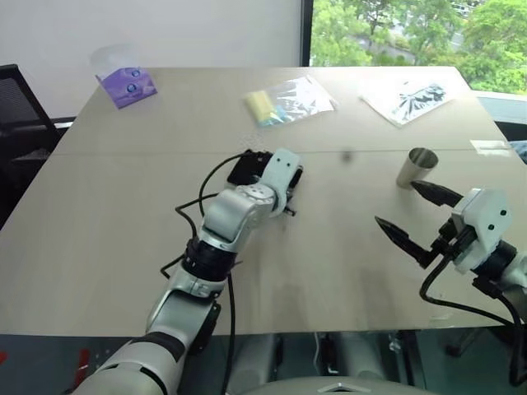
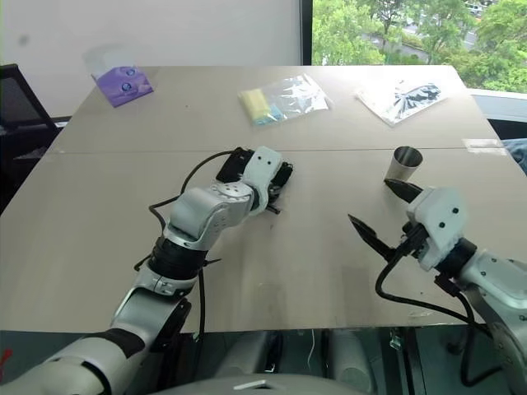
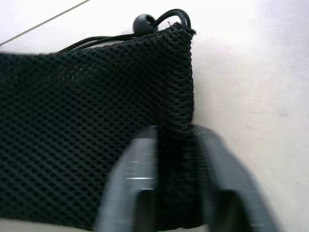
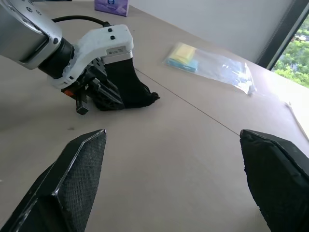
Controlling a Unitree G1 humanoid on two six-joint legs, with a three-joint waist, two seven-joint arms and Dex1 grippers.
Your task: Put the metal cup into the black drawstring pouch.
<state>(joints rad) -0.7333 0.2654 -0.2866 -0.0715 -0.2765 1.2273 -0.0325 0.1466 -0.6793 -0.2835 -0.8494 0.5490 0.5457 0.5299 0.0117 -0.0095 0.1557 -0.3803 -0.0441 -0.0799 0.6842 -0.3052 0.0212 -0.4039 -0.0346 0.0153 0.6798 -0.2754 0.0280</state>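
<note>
A: Left gripper [image 3: 176, 159]?
B: Clamped on the black drawstring pouch [image 3: 91, 130]. 2 fingers pinch 1 edge of the mesh, near the end with the cord stopper. Pouch lies flat on the table [image 1: 115, 214], mid-table, just short of the seam.

A: Right gripper [image 1: 418, 218]?
B: Fingers spread wide, nothing between them, hovering above the table near its right front part.

A: Metal cup [image 1: 417, 168]?
B: Upright, rim up, so long axis vertical. Just beyond the right gripper, near its far fingertip, not touching as far as I can tell. Well apart from the pouch, off to the pouch's right.

A: So which arm takes the cup?
B: Right, I'd judge. It's far nearer, and the left is busy holding the pouch. Cup sits ahead of the open fingers, so a short reach forward should bracket it, gripped side-on across the wall.

A: Risk?
B: Shiny tapered steel, could slip or tip if nudged. Pouch mouth looks flat, not opened.

A: Surface, room?
B: Pale wood table. At the far edge, a purple packet [image 1: 126, 85], a clear bag with yellow contents [image 1: 284, 102], another clear bag [image 1: 408, 100]. White wall behind, window with trees at right.
</note>
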